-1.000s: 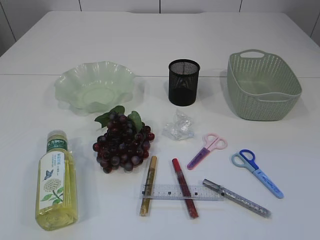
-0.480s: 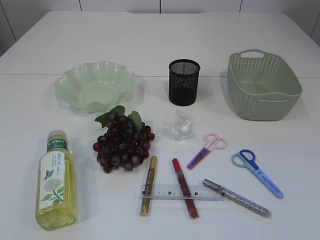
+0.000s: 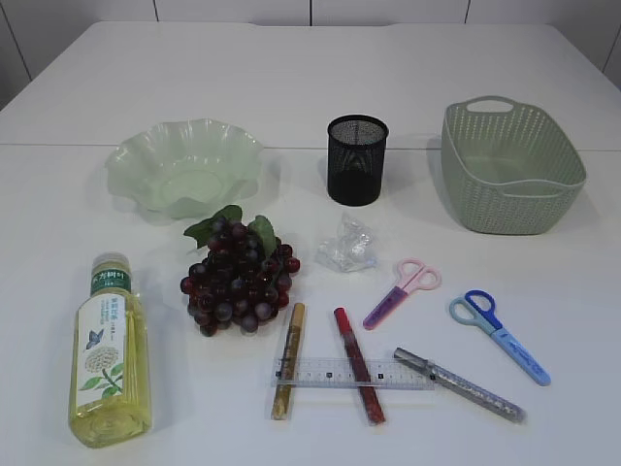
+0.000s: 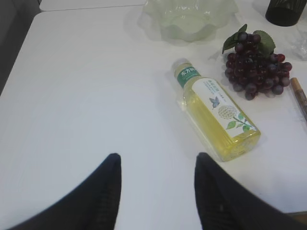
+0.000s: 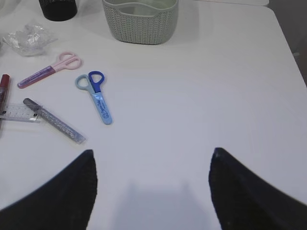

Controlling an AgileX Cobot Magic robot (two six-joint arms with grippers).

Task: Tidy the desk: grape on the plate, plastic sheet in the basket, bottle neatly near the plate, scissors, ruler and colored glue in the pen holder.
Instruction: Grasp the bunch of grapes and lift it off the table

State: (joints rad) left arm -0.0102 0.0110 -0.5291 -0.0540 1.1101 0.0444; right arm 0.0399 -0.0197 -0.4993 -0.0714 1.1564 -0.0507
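Grapes untouched, just in front of plate; both hands apart, empty. Better to grip by stem near leaves, lift straight, lower onto plate.

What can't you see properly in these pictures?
- Pen holder: its inside is dark in the exterior view; both wrist views cut it off at the top edge.
- Bottle label: the print is too small to read in any view.
- Plastic sheet: a crumpled clear lump, so its shape is unclear.
- Left gripper and right gripper: only the dark fingertips show, the bottom edge cuts off the rest.
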